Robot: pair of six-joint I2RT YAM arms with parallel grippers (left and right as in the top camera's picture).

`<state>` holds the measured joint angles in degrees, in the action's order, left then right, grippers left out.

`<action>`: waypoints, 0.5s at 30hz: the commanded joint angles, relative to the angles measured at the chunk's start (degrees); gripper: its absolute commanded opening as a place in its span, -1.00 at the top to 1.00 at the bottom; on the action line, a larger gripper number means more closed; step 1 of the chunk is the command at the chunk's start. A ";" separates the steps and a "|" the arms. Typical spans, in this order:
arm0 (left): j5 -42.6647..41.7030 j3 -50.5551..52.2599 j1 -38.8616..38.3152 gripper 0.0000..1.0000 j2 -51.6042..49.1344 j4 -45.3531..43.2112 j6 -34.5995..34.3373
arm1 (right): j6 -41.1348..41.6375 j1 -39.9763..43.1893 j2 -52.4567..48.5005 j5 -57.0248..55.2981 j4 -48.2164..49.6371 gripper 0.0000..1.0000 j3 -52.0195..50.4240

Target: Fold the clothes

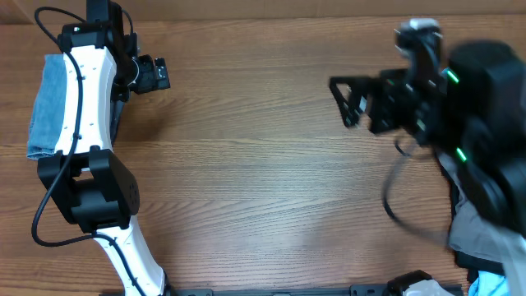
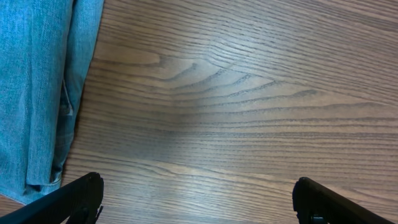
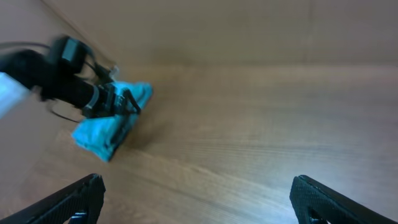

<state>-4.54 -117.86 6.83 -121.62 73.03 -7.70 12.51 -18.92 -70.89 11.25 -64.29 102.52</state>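
Left fingers (image 2: 69, 200) and right fingers (image 3: 71, 199) hang spread, empty, over the desk (image 1: 263, 164); folded jeans (image 1: 48, 107) lie along its left edge, grey trousers (image 1: 477, 234) at its right.

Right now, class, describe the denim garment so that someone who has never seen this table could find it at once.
Start at the wooden table and go to its left edge, beside the white left arm. There lie the jeans, a compact folded rectangle. They are faded light-blue denim, unlike the grey garment heaped at the right edge.
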 commanded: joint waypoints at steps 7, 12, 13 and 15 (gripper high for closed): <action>-0.61 -0.90 0.26 -1.00 1.01 -0.02 -0.22 | -0.31 -2.49 28.11 -3.50 -4.90 -1.00 -6.16; -0.61 -0.90 0.26 -1.00 1.01 -0.02 -0.22 | -0.37 -2.43 41.42 -3.78 -4.81 -1.00 -18.40; -0.61 -0.90 0.26 -1.00 1.01 -0.02 -0.22 | -0.37 -2.08 43.32 -3.76 -4.55 -1.00 -20.83; -0.61 -0.90 0.26 -1.00 1.01 -0.02 -0.22 | -0.35 -1.14 47.93 -3.74 -2.84 -1.00 -27.32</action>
<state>-4.56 -117.86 6.83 -121.62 73.10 -7.73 12.19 -21.21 -27.31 8.49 -68.64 82.24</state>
